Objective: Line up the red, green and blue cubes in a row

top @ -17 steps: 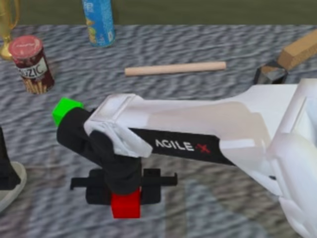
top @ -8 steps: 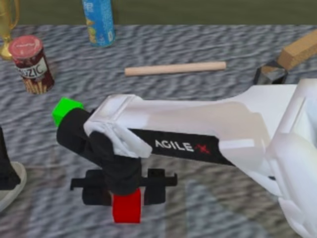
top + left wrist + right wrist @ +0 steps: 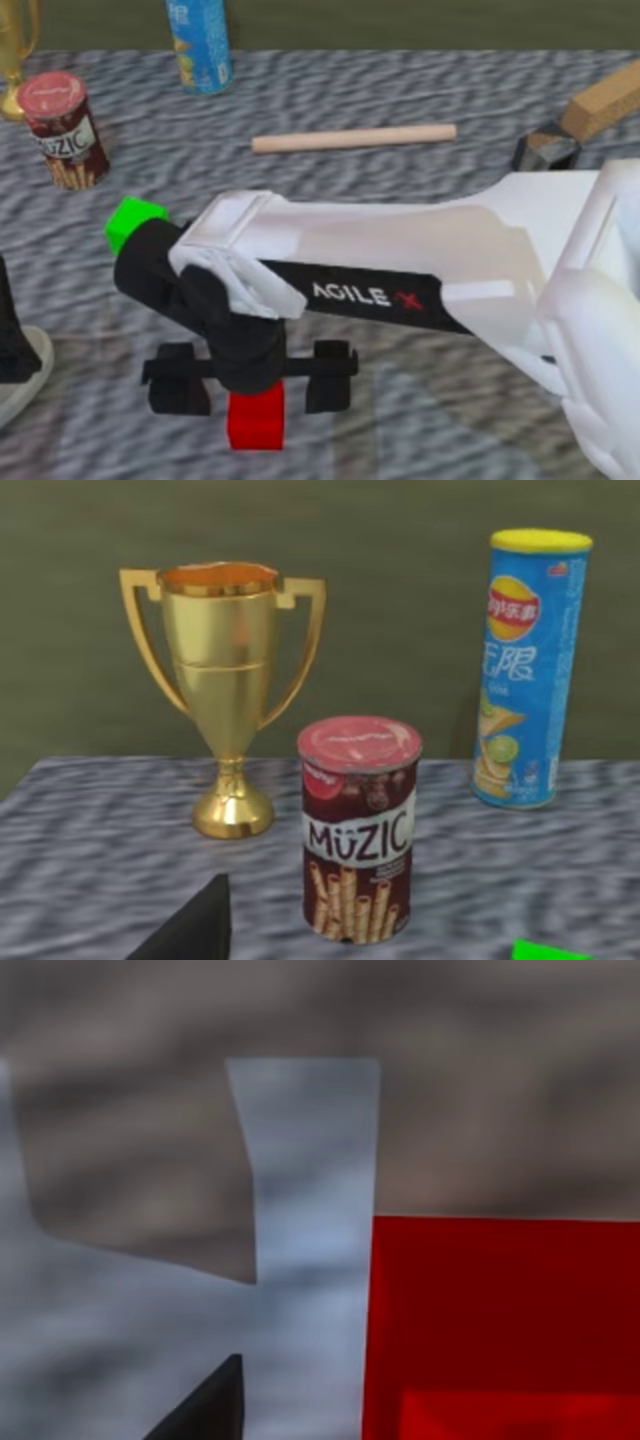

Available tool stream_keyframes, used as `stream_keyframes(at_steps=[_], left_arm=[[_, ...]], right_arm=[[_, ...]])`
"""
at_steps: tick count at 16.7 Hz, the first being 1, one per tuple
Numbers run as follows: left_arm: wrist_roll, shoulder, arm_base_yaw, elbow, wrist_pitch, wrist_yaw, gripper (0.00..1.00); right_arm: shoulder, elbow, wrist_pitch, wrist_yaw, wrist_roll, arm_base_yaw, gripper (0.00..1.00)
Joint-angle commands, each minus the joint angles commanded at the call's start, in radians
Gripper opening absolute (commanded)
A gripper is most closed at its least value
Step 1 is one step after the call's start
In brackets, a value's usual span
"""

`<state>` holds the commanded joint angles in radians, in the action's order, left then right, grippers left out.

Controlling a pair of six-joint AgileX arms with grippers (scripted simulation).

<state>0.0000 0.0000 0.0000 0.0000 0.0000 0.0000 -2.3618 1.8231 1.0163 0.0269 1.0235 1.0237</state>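
The right arm reaches from the right across the table (image 3: 400, 90) to the near left of centre, its gripper (image 3: 252, 375) standing over the red cube (image 3: 255, 418); the two dark fingers (image 3: 332, 376) are spread wide apart, one on each side of the cube and clear of it, so the tool is released and the cube sits free on the cloth at the near edge; in the right wrist view the red cube (image 3: 500, 1325) fills one side of the picture with grey cloth beside it. The green cube (image 3: 132, 222) lies farther away and to the left, just beside the black wrist of the right arm, part hidden by it; a sliver of green (image 3: 550, 950) shows at the edge of the left wrist view. The blue cube is not to be seen. The left arm is parked at the near left edge, only a dark part of it showing; I cannot tell how its gripper stands. On the far left stand a snack can (image 3: 62, 128) and a gold trophy (image 3: 225, 695), with a blue crisp tube (image 3: 198, 42) farther right; a wooden rod (image 3: 353, 138) lies across the far middle; at the far right sit a grey lump (image 3: 545, 148) and a tan block (image 3: 605, 100).
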Motion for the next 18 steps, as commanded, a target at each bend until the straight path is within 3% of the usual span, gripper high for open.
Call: stream_keyframes(at_steps=[4, 11, 18], left_arm=[[0.0, 0.0, 0.0, 0.0, 0.0, 0.0, 1.0], [0.0, 0.0, 0.0, 0.0, 0.0, 0.0, 1.0], [0.003, 0.024, -0.003, 0.024, -0.017, 0.001, 1.0]], right_arm=[[0.003, 0.017, 0.017, 0.0, 0.003, -0.001, 1.0], [0.061, 0.172, 0.234, -0.001, 0.002, 0.01, 1.0], [0.089, 0.148, 0.218, 0.01, -0.017, -0.007, 1.0]])
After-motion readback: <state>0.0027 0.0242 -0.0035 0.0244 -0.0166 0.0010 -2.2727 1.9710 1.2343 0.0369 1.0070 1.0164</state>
